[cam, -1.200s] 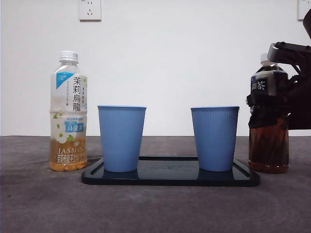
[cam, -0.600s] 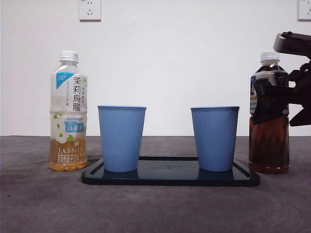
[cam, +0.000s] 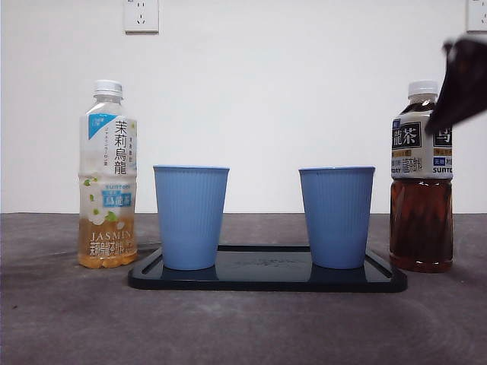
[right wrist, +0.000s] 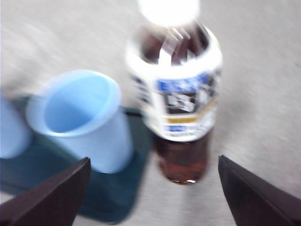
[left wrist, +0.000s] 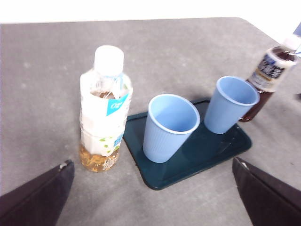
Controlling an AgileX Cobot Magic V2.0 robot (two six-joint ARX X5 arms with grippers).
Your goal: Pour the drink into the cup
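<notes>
Two blue cups stand on a dark tray [cam: 266, 278], the left cup [cam: 190, 217] and the right cup [cam: 336, 217]; both look empty in the left wrist view [left wrist: 170, 127] [left wrist: 231, 103]. A capped dark tea bottle [cam: 421, 190] stands upright right of the tray. My right gripper [cam: 464, 84] is a blurred dark shape high beside the bottle's neck. In the right wrist view it [right wrist: 154, 159] is open and empty, beside the dark bottle [right wrist: 181, 103] and apart from it. My left gripper [left wrist: 151, 161] is open and empty, high above the table.
A capped jasmine tea bottle [cam: 107, 175], partly filled with pale tea, stands upright left of the tray; it also shows in the left wrist view [left wrist: 104, 108]. The table is grey. A wall socket [cam: 141, 15] sits on the white wall behind.
My right gripper was around the dark bottle's label; it has let go and risen up and to the right. The bottle stays upright in place. My left gripper moved a little and opened wider. Nothing else moved.
</notes>
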